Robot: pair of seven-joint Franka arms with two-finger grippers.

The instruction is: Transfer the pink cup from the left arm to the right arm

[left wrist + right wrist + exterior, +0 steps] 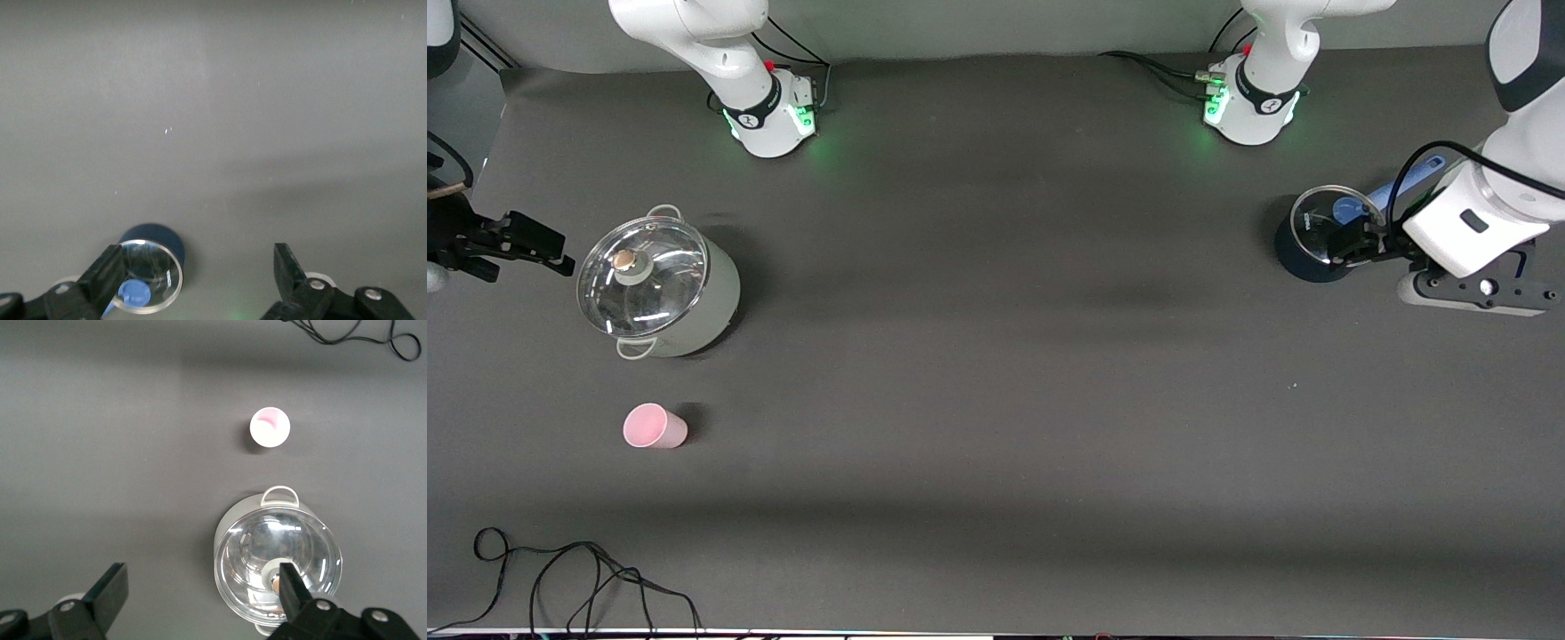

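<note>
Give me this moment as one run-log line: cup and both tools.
pink cup: upright on table, nearer the camera than lidded grey pot, ungrasped | left tool: open, over dark blue pot | right tool: open, beside grey pot

Pink cup (655, 426) upright, nearer front camera than lidded grey pot (660, 284). Left gripper (1352, 242) over dark blue pot (1319, 236); right gripper (538, 244) beside grey pot.

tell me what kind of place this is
Likely a robot lab bench: two arms bolted to a cloth-covered table, with test props such as a lidded pot and a pink cup, plus loose cables.
</note>
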